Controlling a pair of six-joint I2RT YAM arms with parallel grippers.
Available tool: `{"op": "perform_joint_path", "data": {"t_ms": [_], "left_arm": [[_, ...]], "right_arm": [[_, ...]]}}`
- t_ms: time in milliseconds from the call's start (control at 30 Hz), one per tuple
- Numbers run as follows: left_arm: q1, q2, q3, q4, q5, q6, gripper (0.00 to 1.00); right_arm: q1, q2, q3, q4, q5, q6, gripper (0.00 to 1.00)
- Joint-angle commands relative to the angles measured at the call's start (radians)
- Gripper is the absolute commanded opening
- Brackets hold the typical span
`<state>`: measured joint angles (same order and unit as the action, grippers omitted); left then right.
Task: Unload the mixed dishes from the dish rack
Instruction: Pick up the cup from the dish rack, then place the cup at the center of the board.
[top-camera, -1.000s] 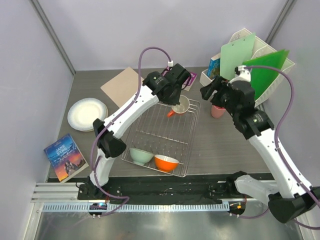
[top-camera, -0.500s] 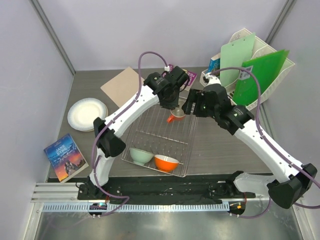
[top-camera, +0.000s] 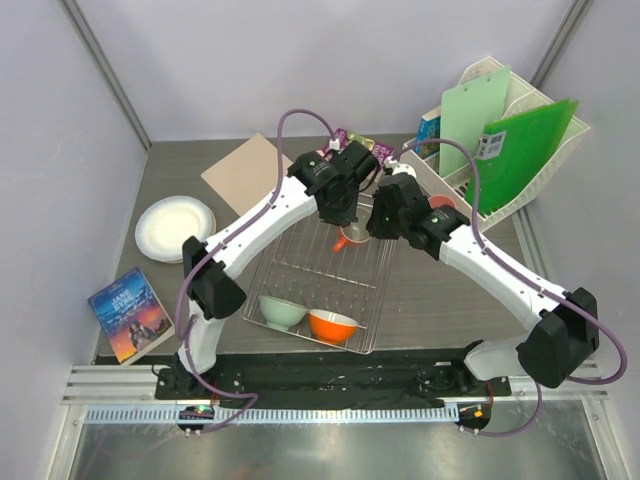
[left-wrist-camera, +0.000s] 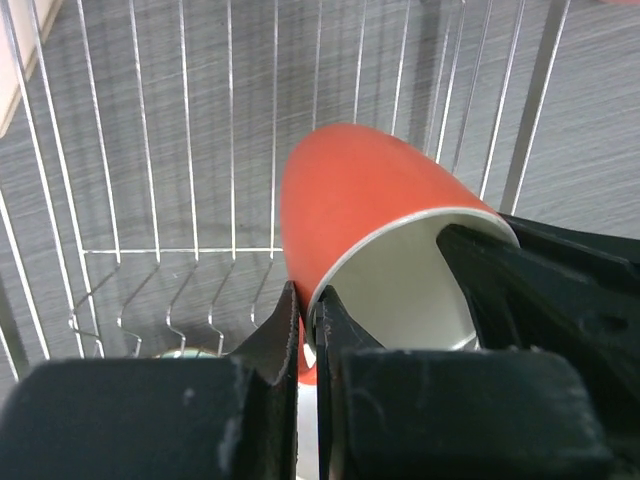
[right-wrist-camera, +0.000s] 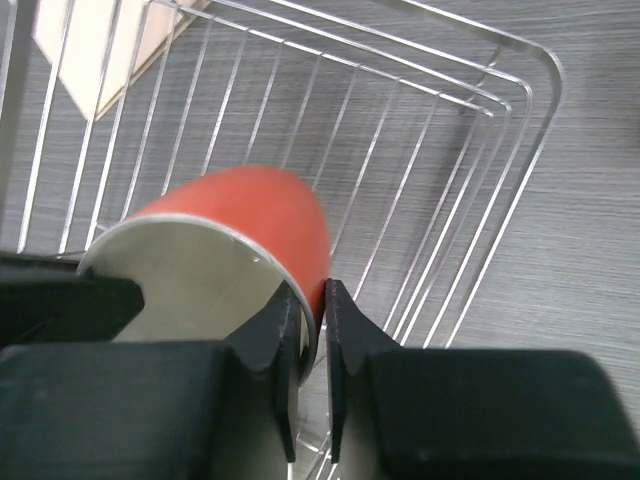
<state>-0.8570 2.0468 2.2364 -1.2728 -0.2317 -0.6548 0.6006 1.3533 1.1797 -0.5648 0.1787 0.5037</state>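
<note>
Pinching the rim from opposite sides, both sets of jaws are clenched on the same thing: a smooth orange cup (left-wrist-camera: 370, 200) with a pale lining, tipped over so its mouth faces the wrists. The left jaws hold the cup wall at one edge of the mouth, one finger inside and one outside. The right jaws grip the opposite edge the same way, and each wrist view shows the other arm's black finger at the far side of the rim. The cup hangs over the far end of the shallow silver wire dish rack (top-camera: 310, 265); whether it touches the wires I cannot tell. A second ago the left arm (top-camera: 270, 205) held it alone while the right arm (top-camera: 470, 255) was well off beside the small pink cup (top-camera: 443, 203), near the white plastic file organizer (top-camera: 520, 150). It has since swung across and closed on the cup, so this looks like a handover — the left jaws would need to let go before the right arm carries it off, probably towards the pink cup. A round mint-green bowl (top-camera: 283, 311) and a round orange bowl (top-camera: 333, 325) sit at the rack's near end, not yet unloaded. The round cream plate (top-camera: 175, 228) lies on the grey surface (top-camera: 450, 300), well left of the rack.
</note>
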Motion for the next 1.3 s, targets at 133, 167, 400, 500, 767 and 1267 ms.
{"op": "perform_joint_path", "data": {"t_ms": [133, 167, 400, 500, 767, 1267], "left_arm": [[-0.007, -0.189, -0.014, 0.136, -0.014, 0.044, 0.14], [-0.005, -0.204, 0.011, 0.144, -0.065, 0.049, 0.37], [0.012, -0.324, -0.059, 0.197, -0.297, 0.069, 1.00], [0.015, -0.423, -0.223, 0.303, -0.371, 0.067, 1.00], [0.018, -0.635, -0.621, 0.599, -0.394, 0.043, 1.00], [0.019, -0.686, -0.776, 0.526, -0.383, 0.017, 1.00]], "right_arm": [[-0.007, -0.112, 0.038, -0.050, 0.137, -0.008, 0.01], [-0.005, -0.135, 0.079, -0.073, 0.160, -0.014, 0.01], [-0.013, -0.253, 0.202, -0.349, 0.435, -0.056, 0.01], [-0.022, -0.319, 0.190, -0.463, 0.479, 0.004, 0.01], [-0.100, -0.410, 0.034, -0.604, 0.431, 0.098, 0.01], [-0.495, -0.131, -0.157, -0.205, 0.029, 0.001, 0.01]]}}
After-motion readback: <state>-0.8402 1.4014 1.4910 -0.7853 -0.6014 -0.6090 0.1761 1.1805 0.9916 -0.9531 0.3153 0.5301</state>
